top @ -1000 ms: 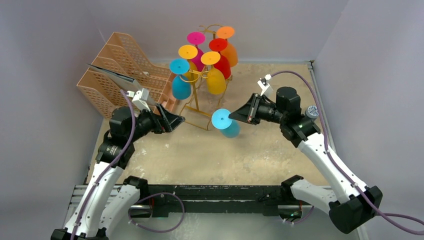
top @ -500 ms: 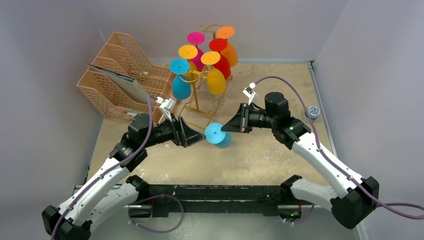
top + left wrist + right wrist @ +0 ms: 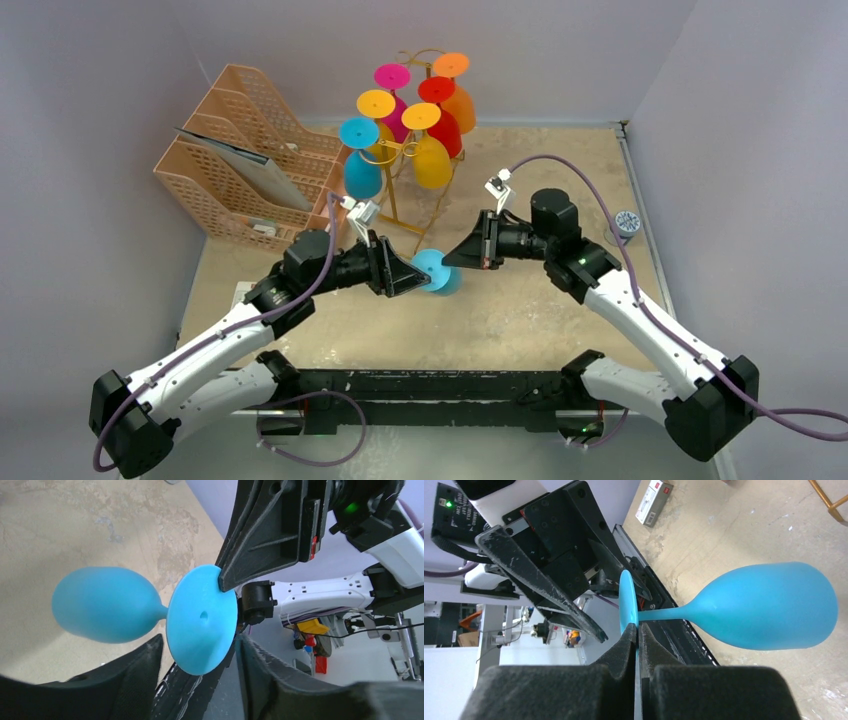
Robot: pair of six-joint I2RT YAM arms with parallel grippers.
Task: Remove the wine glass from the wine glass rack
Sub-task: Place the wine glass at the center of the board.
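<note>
The blue wine glass (image 3: 437,272) hangs upside down just near of the gold wine glass rack (image 3: 393,205), off its hooks. Its foot rim is pinched by the right jaws, while the left jaws stand spread either side of that foot. For a clean handover, the left should close on the foot's free edge before the right releases; both arms reach inward, wrists level, facing each other across the glass.

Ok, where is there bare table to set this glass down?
Widest bare table lies in front, between the held blue wine glass and the near edge. Another patch: back right, between the wine glass rack and the wall. Back left is crowded by rack and file organizer.
</note>
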